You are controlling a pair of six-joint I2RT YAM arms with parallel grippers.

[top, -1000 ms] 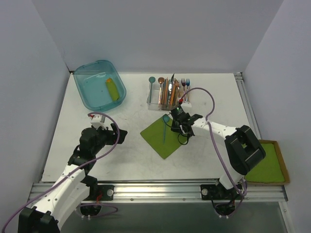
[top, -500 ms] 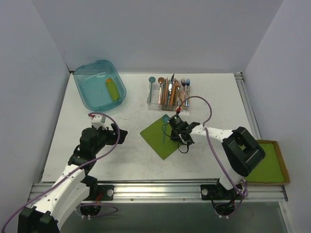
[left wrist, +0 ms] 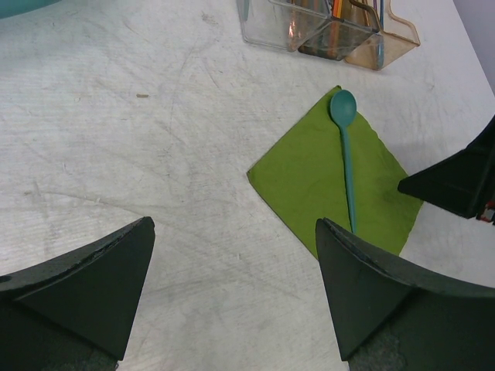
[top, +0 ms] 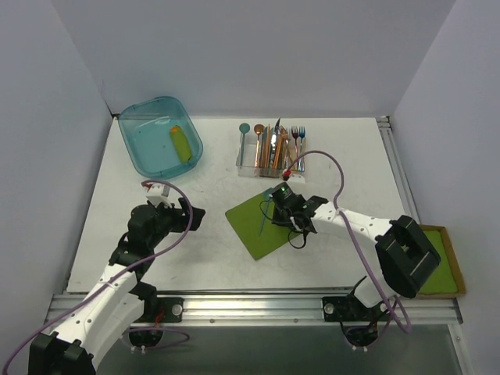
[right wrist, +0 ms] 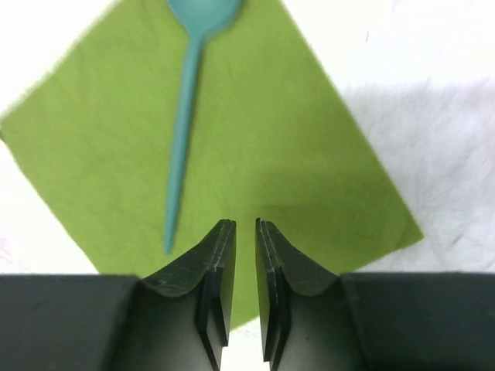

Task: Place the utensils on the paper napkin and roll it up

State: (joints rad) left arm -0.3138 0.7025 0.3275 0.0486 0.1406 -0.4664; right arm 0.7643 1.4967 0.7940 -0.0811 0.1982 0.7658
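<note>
One spoon (right wrist: 183,131) on the napkin (right wrist: 302,154) beside the barely parted, empty right pincer (right wrist: 242,226); left pincer (left wrist: 233,232) wide, empty; caddy (left wrist: 271,31) beyond

- Bright, even light; top view sharp, shadows faint.
- Right wrist view: table (right wrist: 433,46) around the paper napkin (right wrist: 255,147) glares white, soft grey shadow to its right.

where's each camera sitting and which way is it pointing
Top external: above and behind the arm bases, looking down on the table; both arms show, with left claw and right claw.
Left wrist: on the left arm, facing across the table at the paper napkin; its wide-open fingers frame the bottom.
Right wrist: close above the napkin, looking down; its nearly closed fingers show.
Shared: all three see the teal spoon on the napkin.
</note>
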